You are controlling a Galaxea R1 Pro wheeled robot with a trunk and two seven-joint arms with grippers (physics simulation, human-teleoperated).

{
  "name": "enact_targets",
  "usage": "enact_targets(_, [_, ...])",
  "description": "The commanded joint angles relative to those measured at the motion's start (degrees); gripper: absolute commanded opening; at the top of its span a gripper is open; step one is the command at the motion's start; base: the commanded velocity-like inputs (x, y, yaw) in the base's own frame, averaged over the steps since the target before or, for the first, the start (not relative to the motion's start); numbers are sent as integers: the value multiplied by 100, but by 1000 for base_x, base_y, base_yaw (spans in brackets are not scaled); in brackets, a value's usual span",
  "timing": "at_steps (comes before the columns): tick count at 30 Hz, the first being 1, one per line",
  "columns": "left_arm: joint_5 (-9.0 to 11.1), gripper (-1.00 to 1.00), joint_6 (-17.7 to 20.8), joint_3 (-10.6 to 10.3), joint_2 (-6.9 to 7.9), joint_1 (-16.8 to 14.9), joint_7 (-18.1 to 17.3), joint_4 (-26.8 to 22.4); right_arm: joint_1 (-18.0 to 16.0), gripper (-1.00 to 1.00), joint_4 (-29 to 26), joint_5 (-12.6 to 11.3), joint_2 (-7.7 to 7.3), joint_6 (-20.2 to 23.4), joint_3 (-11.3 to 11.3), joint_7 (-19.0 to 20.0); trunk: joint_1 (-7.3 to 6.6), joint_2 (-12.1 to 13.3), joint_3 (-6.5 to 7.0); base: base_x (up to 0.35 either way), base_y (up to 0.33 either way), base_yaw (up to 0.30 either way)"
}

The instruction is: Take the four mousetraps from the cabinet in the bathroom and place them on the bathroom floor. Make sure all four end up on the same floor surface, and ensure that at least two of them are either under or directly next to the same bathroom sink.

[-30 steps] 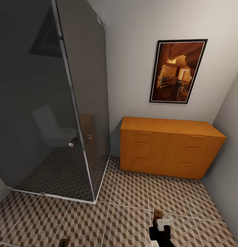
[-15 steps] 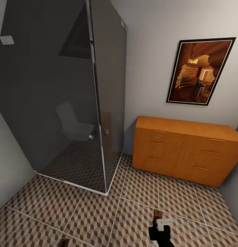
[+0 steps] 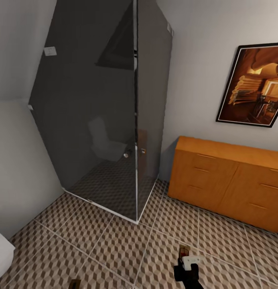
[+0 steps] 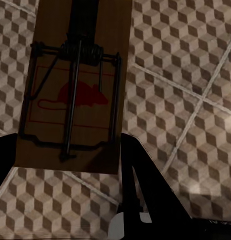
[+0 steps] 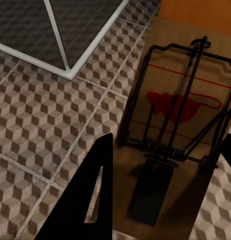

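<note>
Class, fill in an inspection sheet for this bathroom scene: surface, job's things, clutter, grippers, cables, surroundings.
Surface: bathroom floor of cube-pattern tiles with pale grout.
Job's things: one mousetrap held over the tiles by the left arm; another mousetrap held by the right arm; cabinet against the wall, drawers closed.
Clutter: nothing seen.
Grippers: left gripper shut on its trap; right gripper shut on its trap.
Cables: nothing seen.
Surroundings: dark glass shower enclosure, framed picture, white fixture edge.

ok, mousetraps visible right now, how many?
2. One mousetrap sits between the left gripper's fingers; the other mousetrap between the right gripper's fingers, both above the bathroom floor. Any others may be inside the closed cabinet.
</note>
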Motion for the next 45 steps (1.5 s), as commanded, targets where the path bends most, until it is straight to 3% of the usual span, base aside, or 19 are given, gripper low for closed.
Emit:
enact_targets(1, [21, -100, -13, -49, 0, -5, 31, 2, -5, -100, 5, -58, 1, -19, 52, 5, 3, -12, -12, -22, 0, 286])
enact_targets(35, [21, -100, -13, -58, 0, -5, 31, 2, -5, -100, 5, -52, 9, -19, 52, 5, 3, -12, -12, -1, 0, 286])
enact_targets(45, [21, -100, -8, -58, -38, -5, 31, 2, -5, -100, 5, -52, 10, -19, 52, 5, 3, -12, -12, 0, -134, 286])
